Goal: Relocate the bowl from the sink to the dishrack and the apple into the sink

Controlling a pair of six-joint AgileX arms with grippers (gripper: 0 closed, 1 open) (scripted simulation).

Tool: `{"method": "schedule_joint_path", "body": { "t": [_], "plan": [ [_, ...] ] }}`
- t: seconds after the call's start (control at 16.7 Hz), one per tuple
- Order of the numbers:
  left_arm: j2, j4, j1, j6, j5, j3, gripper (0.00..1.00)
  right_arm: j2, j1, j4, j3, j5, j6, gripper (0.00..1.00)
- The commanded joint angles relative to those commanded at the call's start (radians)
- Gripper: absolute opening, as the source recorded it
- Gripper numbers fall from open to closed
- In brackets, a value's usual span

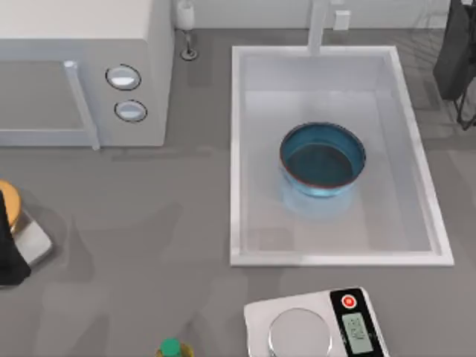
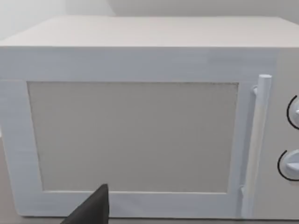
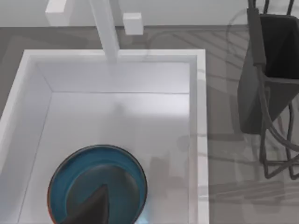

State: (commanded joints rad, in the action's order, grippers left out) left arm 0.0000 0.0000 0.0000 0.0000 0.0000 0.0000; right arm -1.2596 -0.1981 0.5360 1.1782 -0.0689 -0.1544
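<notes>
The blue bowl [image 1: 322, 158] with its reddish-brown rim stands upright in the white sink [image 1: 239, 156], near the basin's middle. In the right wrist view the dark tip of my right gripper [image 3: 92, 207] hangs over the bowl [image 3: 126, 175], above the sink [image 3: 198, 140]. The dishrack [image 3: 273, 140], made of thin grey wires with a dark holder, stands just right of the sink, at the top view's far right [image 1: 455, 56]. My left gripper [image 2: 92, 207] faces the microwave door at the table's left. The apple is out of view.
A white microwave [image 1: 82, 71] fills the back left. A scale [image 1: 316, 327] with a silver plate and a red button sits in front of the sink. A green-capped bottle [image 1: 170, 347] stands at the front edge. The faucet [image 1: 318, 26] rises behind the basin.
</notes>
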Motion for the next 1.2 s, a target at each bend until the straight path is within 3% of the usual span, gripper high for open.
{"method": "schedule_joint_path", "body": {
  "t": [0.36,0.66,0.9,1.2],
  "plan": [
    [0.0,0.0,0.0,0.0,0.0,0.0,1.0,-0.723,-0.128,0.302,0.642,-0.025,-0.138,1.0],
    [0.0,0.0,0.0,0.0,0.0,0.0,1.0,-1.162,-0.233,0.53,1.061,-0.037,-0.265,1.0],
    [0.0,0.0,0.0,0.0,0.0,0.0,1.0,-1.356,-0.297,0.662,1.272,-0.042,-0.347,1.0],
    [0.0,0.0,0.0,0.0,0.0,0.0,1.0,-1.419,-0.324,0.718,1.355,-0.044,-0.384,1.0]
  ]
}}
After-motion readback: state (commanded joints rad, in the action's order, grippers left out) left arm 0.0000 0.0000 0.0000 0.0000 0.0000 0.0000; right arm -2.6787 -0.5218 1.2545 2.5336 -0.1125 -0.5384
